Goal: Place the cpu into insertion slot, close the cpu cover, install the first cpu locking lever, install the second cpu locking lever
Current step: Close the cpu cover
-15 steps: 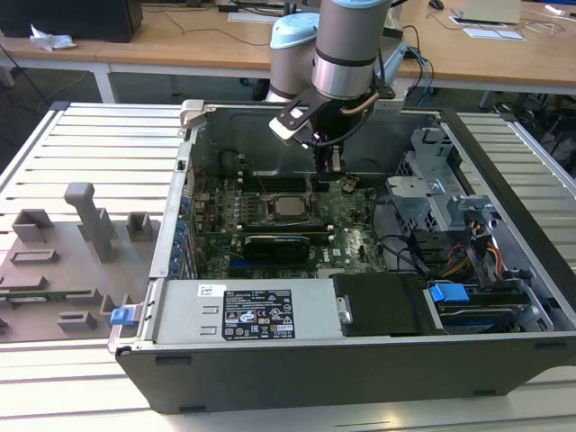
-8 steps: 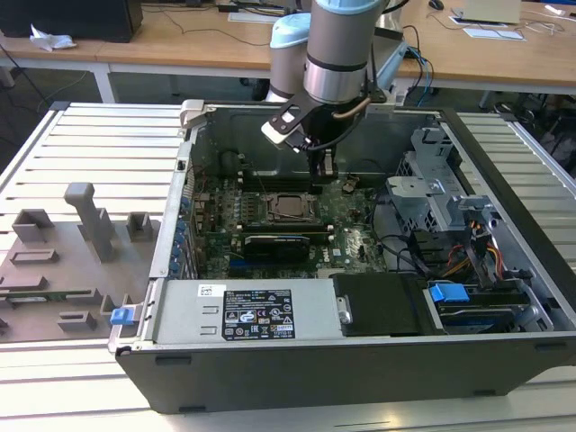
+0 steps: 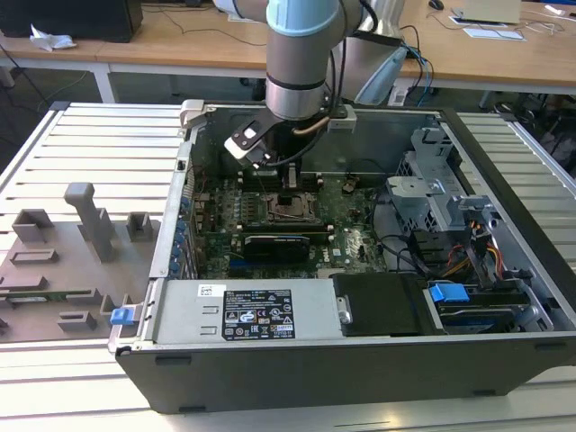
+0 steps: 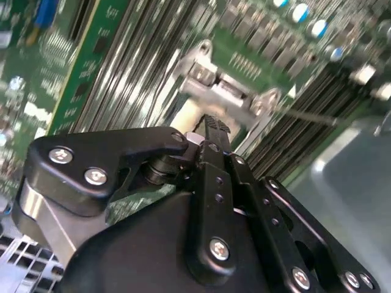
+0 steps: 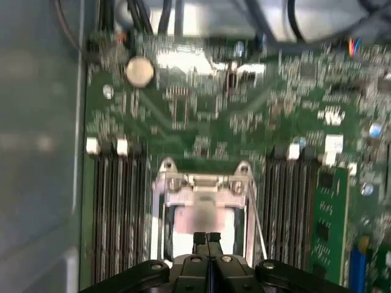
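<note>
Claw (image 5: 206, 237) above insertion slot (image 3: 290, 207); case (image 3: 360, 369) on slatted table (image 3: 90, 135).

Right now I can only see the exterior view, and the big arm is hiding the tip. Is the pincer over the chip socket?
Observer: Yes. In the first wrist view the pincer hangs right over the insertion slot.
Operator: Is it open?
Observer: No. Its two fingertips are pressed together.
Operator: Where's the cpu?
Observer: A pale square, the cpu, shows inside the slot's metal rim, just past the tips. I can't tell if it's fully seated.
</note>
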